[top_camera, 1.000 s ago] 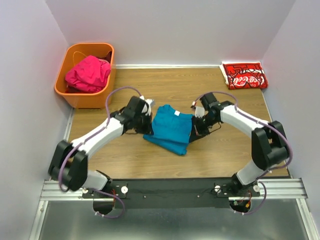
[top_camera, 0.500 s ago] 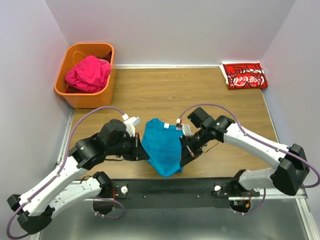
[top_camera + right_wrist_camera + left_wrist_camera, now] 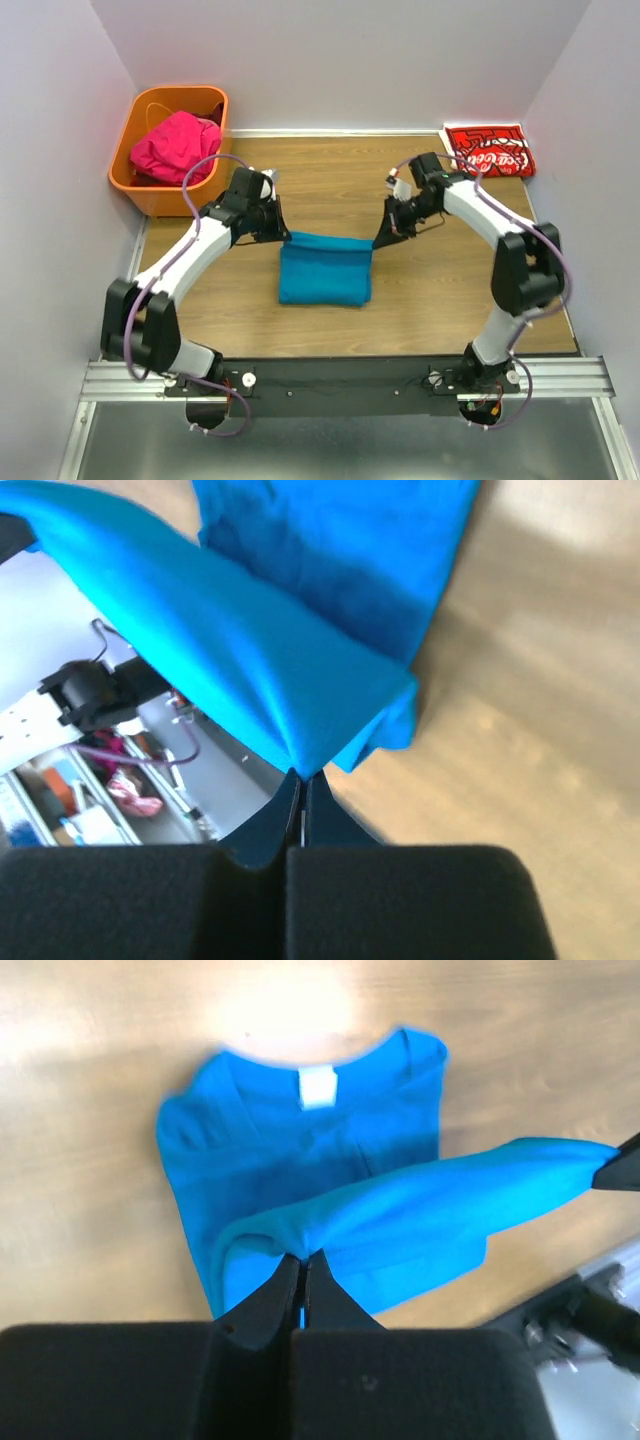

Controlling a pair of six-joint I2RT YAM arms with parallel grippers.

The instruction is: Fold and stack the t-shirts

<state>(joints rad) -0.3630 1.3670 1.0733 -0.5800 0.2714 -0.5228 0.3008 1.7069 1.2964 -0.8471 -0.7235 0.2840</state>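
The teal-blue t-shirt (image 3: pixel 325 270) lies partly folded at the table's middle, its far edge lifted taut between both grippers. My left gripper (image 3: pixel 287 236) is shut on its left corner, seen in the left wrist view (image 3: pixel 302 1256) with the collar and white tag (image 3: pixel 318 1088) below. My right gripper (image 3: pixel 377 240) is shut on its right corner, also in the right wrist view (image 3: pixel 302 776). The red Coca-Cola t-shirt (image 3: pixel 489 151) lies folded at the far right. The magenta-pink t-shirt (image 3: pixel 176 147) is bunched in the basket.
The orange plastic basket (image 3: pixel 166 190) stands at the far left corner. Grey walls close the table on three sides. A metal rail (image 3: pixel 350 380) with the arm bases runs along the near edge.
Both grippers have carried the teal shirt's held edge from the near side away toward the far side. The shirt now lies as a neater rectangle.
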